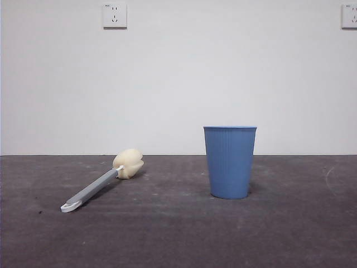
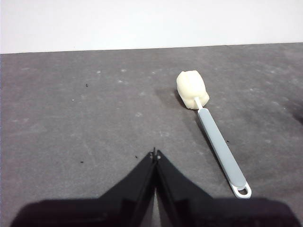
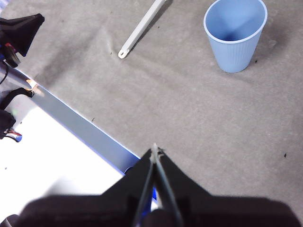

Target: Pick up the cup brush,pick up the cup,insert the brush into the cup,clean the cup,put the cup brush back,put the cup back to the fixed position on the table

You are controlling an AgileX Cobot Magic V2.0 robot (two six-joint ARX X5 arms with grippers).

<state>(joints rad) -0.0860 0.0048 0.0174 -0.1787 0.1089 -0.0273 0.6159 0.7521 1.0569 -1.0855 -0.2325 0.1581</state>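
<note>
Above the dark grey matte table (image 2: 71, 118), the left gripper (image 2: 155, 153) hangs with its jaws pressed together, empty, short of the long grey-handled cup brush (image 2: 220, 149) — which lies flat, cream-yellow sponge head farthest from the gripper, white loop nearest. The right gripper (image 3: 155, 150) is likewise pinched shut on nothing, well apart from the upright blue ribbed plastic cup (image 3: 234, 35). Picking up the brush likely calls for spreading the jaws first, then straddling the handle mid-length — square across it.
</note>
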